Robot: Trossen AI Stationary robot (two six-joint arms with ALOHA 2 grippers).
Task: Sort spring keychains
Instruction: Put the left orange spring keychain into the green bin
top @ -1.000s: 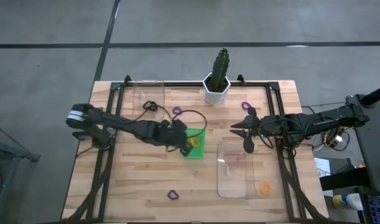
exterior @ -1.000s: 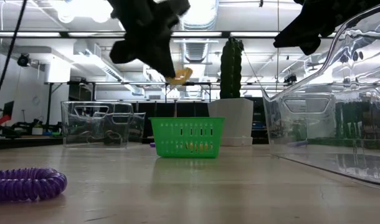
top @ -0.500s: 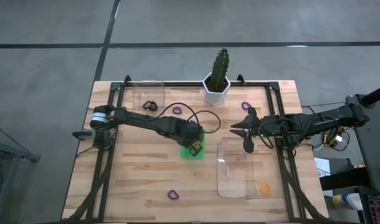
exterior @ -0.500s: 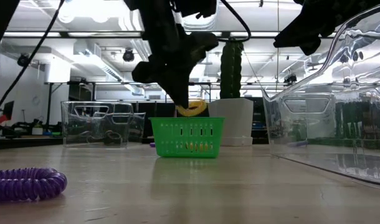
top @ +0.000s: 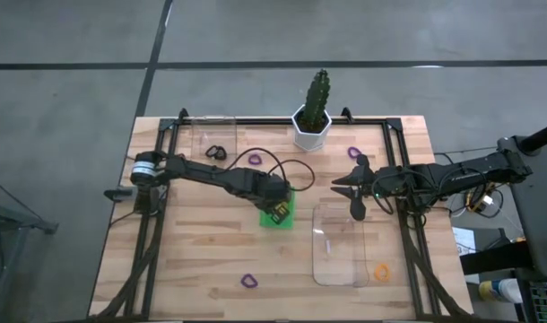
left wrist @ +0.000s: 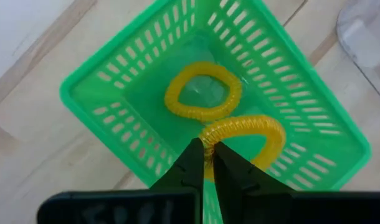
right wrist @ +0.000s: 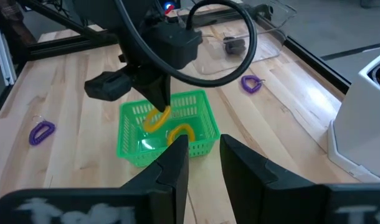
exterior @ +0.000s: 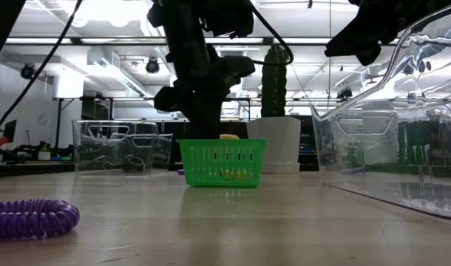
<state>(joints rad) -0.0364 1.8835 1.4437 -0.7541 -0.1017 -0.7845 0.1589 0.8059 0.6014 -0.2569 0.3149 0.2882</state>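
My left gripper point(top: 275, 210) is over the small green tray point(top: 289, 218), shut on an orange spring keychain point(left wrist: 249, 135) that dips into the tray point(left wrist: 103, 93). A second orange keychain point(left wrist: 202, 96) lies flat on the tray's floor. In the low view the held keychain point(exterior: 228, 137) shows just above the tray's rim point(exterior: 222, 142). My right gripper point(top: 351, 189) hovers open right of the tray, touching nothing. Loose purple keychains point(top: 255, 160) point(top: 353, 152) point(top: 248, 281) and an orange one point(top: 381, 270) lie on the table. My left gripper pinches the orange keychain's coil at one side of the loop point(left wrist: 208, 142) between its two fingertips point(left wrist: 193, 163). It comes from above, pointing down. The loop hangs below the fingers inside the green tray; whether it touches the floor cannot be told.
A clear tray point(top: 339, 244) sits near my right gripper, toward the near edge. Another clear tray point(top: 202, 133) at the far left holds black keychains point(top: 215, 152). A potted cactus point(top: 312, 121) stands at the far edge. Black frame rails point(top: 155, 224) run along the table's sides.
My left gripper has come down over the green tray, still shut. The orange keychain has gone from well above the tray's rim to down inside it. My right arm has kept still.
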